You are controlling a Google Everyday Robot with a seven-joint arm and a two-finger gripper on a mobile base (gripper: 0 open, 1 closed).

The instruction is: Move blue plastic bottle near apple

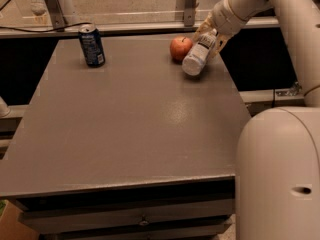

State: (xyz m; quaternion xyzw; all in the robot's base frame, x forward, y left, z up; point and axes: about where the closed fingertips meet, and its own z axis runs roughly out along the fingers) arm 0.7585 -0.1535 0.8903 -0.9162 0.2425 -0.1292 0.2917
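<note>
The blue plastic bottle point(198, 54) is clear and pale, with a white label. It hangs tilted, its lower end pointing at the table's far right, just right of the apple point(180, 48). The apple is small and red-orange and sits on the grey table point(130, 124). My gripper point(210, 37) comes in from the upper right and is shut on the bottle's upper part, its pale fingers point(204, 28) on either side. The bottle's lower end is almost touching the apple; whether it rests on the table I cannot tell.
A dark blue soda can point(92, 45) stands upright at the table's far left. A rail and metal posts point(189, 4) run behind the table. My white arm and base point(280, 174) fill the right side. The table's right edge lies close to the bottle.
</note>
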